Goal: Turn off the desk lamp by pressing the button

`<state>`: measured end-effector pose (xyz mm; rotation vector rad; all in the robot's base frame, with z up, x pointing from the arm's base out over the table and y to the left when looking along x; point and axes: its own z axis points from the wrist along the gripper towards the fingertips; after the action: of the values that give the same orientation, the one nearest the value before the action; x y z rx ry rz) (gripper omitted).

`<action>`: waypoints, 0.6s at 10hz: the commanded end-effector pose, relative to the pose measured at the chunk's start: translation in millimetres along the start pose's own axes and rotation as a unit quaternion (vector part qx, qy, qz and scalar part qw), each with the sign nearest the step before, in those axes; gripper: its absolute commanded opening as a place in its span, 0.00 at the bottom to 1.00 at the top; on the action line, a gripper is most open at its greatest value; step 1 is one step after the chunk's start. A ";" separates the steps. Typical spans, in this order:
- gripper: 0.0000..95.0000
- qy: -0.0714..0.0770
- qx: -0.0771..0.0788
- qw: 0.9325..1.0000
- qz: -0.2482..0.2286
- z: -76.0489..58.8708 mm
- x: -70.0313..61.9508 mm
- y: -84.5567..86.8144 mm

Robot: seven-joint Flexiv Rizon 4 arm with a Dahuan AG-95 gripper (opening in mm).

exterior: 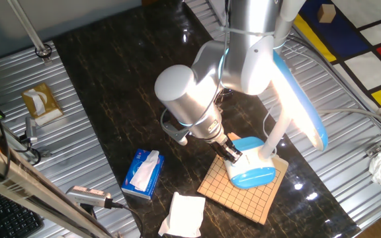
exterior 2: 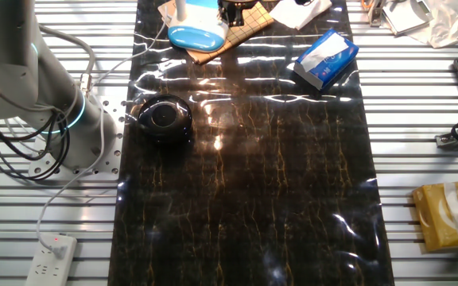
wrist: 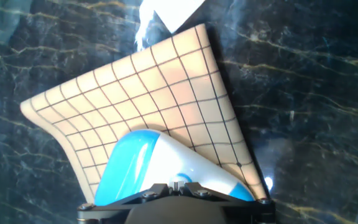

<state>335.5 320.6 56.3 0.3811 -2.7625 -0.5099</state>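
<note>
Gripper [exterior: 232, 153] on desk lamp [exterior: 251, 170] base — button hidden.

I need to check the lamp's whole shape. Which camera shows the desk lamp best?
One fixed view: the desk lamp shows base, neck and head, with the gripper at its base. The other fixed view catches only the base at the frame's top; the hand view shows just part of the base.

We saw the desk lamp [exterior: 251, 170] in white and sky blue, its long head [exterior: 301, 99] blue-backed. It stood on a tan board [exterior: 243, 188] ruled with a dark grid. The tabletop [exterior 2: 293, 183] was black, veined with gold. A tissue box [exterior: 142, 174] was blue and white, another box [exterior 2: 446, 216] mustard yellow. The arm [exterior: 204, 86] was silver-grey and white with a cyan ring, the gripper [exterior: 232, 153] black.
</note>
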 end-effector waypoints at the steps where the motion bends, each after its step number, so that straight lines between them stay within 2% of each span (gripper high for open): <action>1: 0.00 0.000 0.001 1.000 0.000 3.4 -2.7 0.0; 6: 0.00 -0.001 0.000 1.000 0.001 16.2 -7.6 -3.3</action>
<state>338.6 325.0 40.4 0.3779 -2.7653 -0.5082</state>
